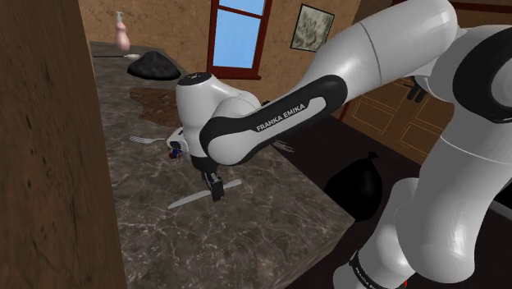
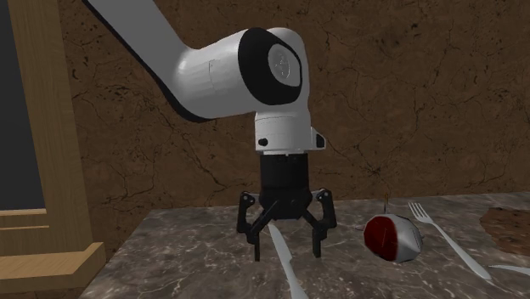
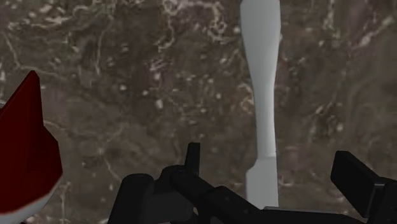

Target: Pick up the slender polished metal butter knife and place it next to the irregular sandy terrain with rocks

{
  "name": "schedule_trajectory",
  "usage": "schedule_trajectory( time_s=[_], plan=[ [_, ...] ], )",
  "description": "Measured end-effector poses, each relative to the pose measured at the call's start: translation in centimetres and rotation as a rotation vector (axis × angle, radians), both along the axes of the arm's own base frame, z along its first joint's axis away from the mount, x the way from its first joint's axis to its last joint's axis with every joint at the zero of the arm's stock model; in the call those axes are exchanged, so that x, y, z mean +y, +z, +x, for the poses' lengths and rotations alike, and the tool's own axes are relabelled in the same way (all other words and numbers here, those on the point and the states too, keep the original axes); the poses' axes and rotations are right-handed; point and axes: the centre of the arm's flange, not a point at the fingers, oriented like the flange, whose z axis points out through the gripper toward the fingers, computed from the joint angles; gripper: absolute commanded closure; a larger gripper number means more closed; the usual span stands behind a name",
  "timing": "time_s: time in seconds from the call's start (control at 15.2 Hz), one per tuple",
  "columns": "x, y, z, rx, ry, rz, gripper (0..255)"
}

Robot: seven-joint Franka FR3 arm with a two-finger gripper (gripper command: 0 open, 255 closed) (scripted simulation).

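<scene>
A slender pale grey butter knife (image 1: 190, 199) (image 2: 291, 276) (image 3: 262, 95) lies flat on the dark marble counter (image 1: 246, 238). My gripper (image 1: 215, 190) (image 2: 287, 253) (image 3: 273, 175) hangs straight down over the knife, open. One finger stands on each side of the blade and neither touches it. An irregular brown sandy patch (image 1: 156, 103) (image 2: 510, 229) lies farther along the counter, beyond the fork.
A red and white rounded object (image 1: 175, 149) (image 2: 391, 238) (image 3: 25, 153) sits close beside the gripper, with a fork (image 1: 148, 141) (image 2: 446, 242) just past it. A dark heap (image 1: 153, 66) and a pink bottle (image 1: 123, 33) stand at the counter's far end. A wooden panel (image 1: 49, 148) borders the counter.
</scene>
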Motion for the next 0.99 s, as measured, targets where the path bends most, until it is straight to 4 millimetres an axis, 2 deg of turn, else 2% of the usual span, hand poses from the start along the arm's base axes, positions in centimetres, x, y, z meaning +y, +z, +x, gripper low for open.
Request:
schedule_trajectory(
  time_s=[0.4, 0.46, 0.99],
  plan=[
    [0.01, -0.43, -0.07, 0.000, 0.000, 0.000, 0],
    [0.01, -0.43, -0.07, 0.000, 0.000, 0.000, 255],
    [0.35, 0.15, -0.29, -0.011, 0.008, 0.008, 255]
  ],
)
